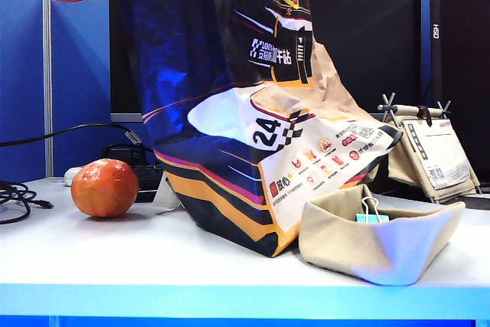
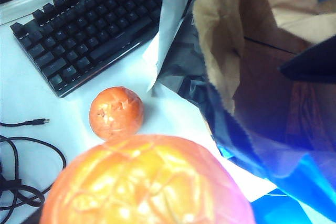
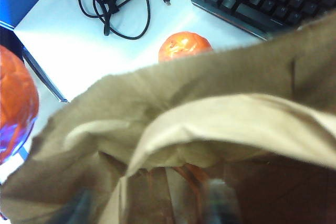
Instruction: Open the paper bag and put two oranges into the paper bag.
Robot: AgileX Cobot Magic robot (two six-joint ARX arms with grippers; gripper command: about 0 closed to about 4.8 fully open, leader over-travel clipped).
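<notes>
Holding one of two oranges (image 1: pixel 105 188): left pincer (image 2: pixel 148 187).

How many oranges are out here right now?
2. One orange sits on the table left of the paper bag, near the keyboard. The other orange is held up in the left claw, beside the bag. Any inside the bag would be hidden.

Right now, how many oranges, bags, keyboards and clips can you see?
Oranges: 2, one on the table, one held up by the left gripper
Paper bag: 1
Keyboard: 1
Binder clip: 1
Total: 5
</notes>
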